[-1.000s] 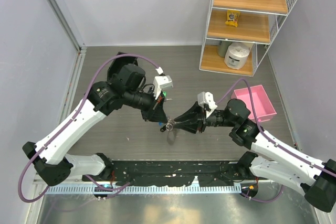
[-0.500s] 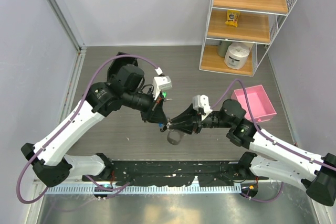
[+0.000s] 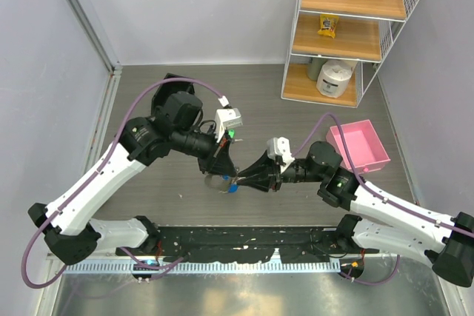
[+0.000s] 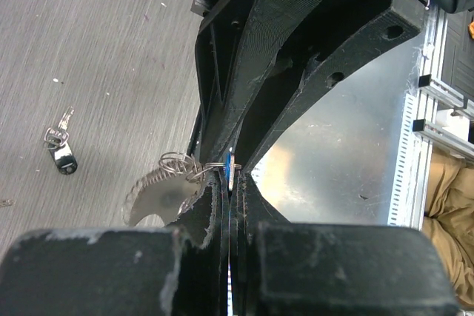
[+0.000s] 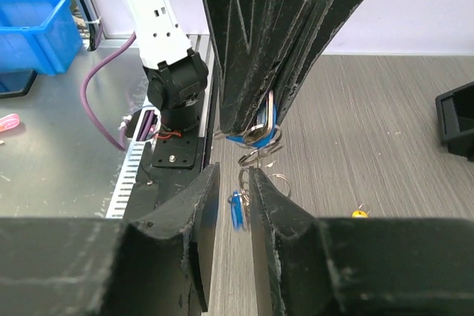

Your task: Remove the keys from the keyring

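My left gripper (image 3: pixel 227 173) is shut on a blue-headed key (image 5: pixel 255 128) above the floor, seen edge-on between its jaws in the left wrist view (image 4: pixel 231 170). The keyring (image 4: pixel 180 163), wire coils joined to a silvery toothed strip, hangs from that key. My right gripper (image 3: pixel 241 182) has come in close from the right, with its jaws a little apart. In the right wrist view the coils (image 5: pixel 255 155) hang just above its fingertips. A second blue key (image 5: pixel 236 209), blurred, hangs between its fingers without being clamped. It also shows in the top view (image 3: pixel 232 189).
A black-headed key (image 4: pixel 64 159) with small rings and a yellow-headed key (image 5: pixel 359 214) lie loose on the grey floor. A pink tray (image 3: pixel 359 146) sits at the right. A wire shelf unit (image 3: pixel 344 35) stands at the back right. The metal base rail (image 3: pixel 244 238) runs along the near edge.
My right gripper has moved left, right up to the left gripper. The silvery strip has swung to the left, and a blue key now shows below the two grippers.
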